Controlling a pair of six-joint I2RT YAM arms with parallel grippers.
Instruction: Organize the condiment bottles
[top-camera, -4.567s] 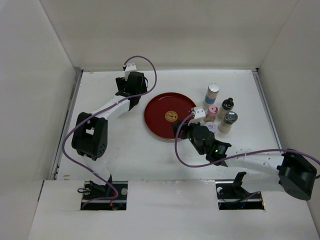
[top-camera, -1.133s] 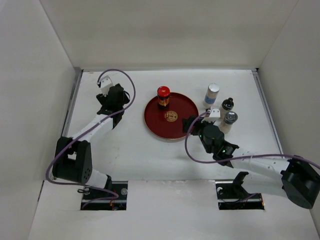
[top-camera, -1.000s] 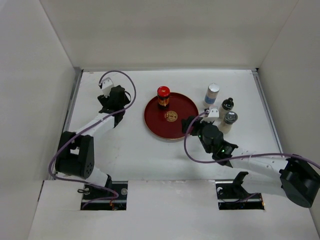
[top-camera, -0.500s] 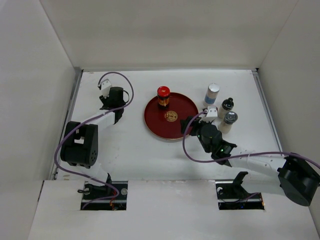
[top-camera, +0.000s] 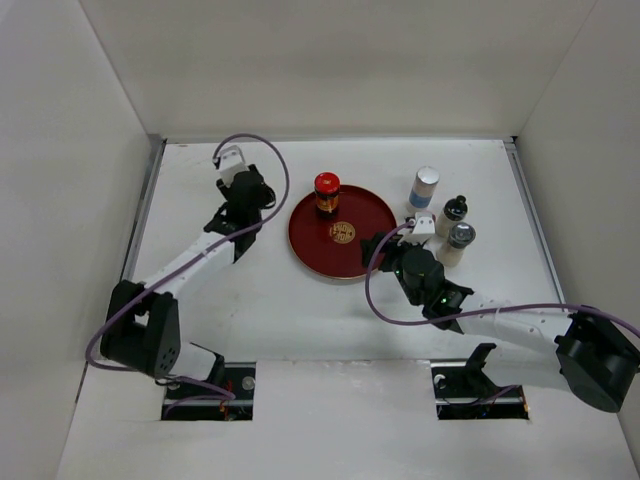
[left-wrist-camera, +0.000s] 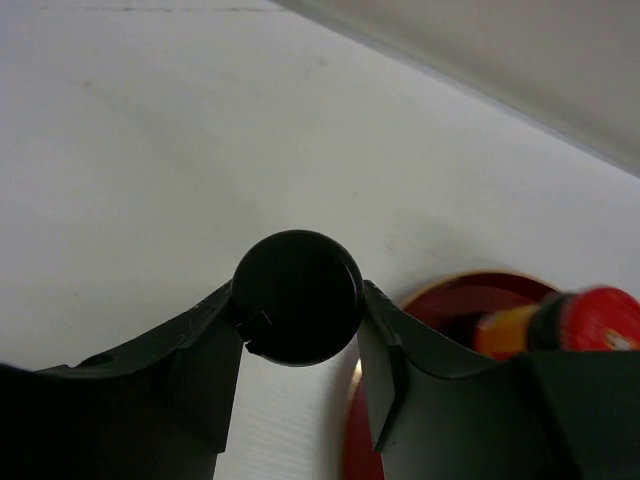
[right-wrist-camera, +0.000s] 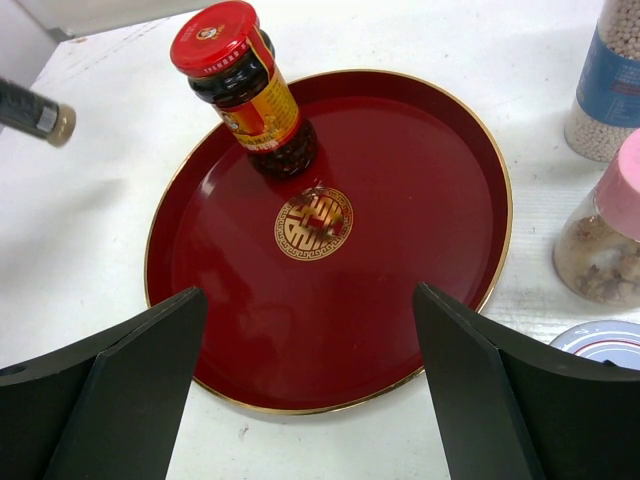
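My left gripper (top-camera: 257, 192) is shut on a black-capped condiment bottle (left-wrist-camera: 297, 297), held just left of the round dark-red tray (top-camera: 318, 247). The right wrist view catches that bottle (right-wrist-camera: 36, 111) at its left edge, strongly tilted. A red-capped jar (top-camera: 327, 192) stands upright on the tray's far side. My right gripper (right-wrist-camera: 308, 295) hangs open over the tray's near-right rim, nothing between its fingers. To the tray's right stand a white bottle with a blue band (top-camera: 425, 188), a black-capped bottle (top-camera: 455, 209), a grey-capped shaker (top-camera: 461, 238) and a pink-capped jar (right-wrist-camera: 612, 220).
A white lid with a coloured rim (right-wrist-camera: 600, 346) lies by my right finger. White walls close in the table on the left, back and right. My right arm (top-camera: 500, 320) stretches across the near right of the table.
My left gripper closed on the black-capped bottle and moved right with it toward the tray. The right gripper moved a short way and opened wider.
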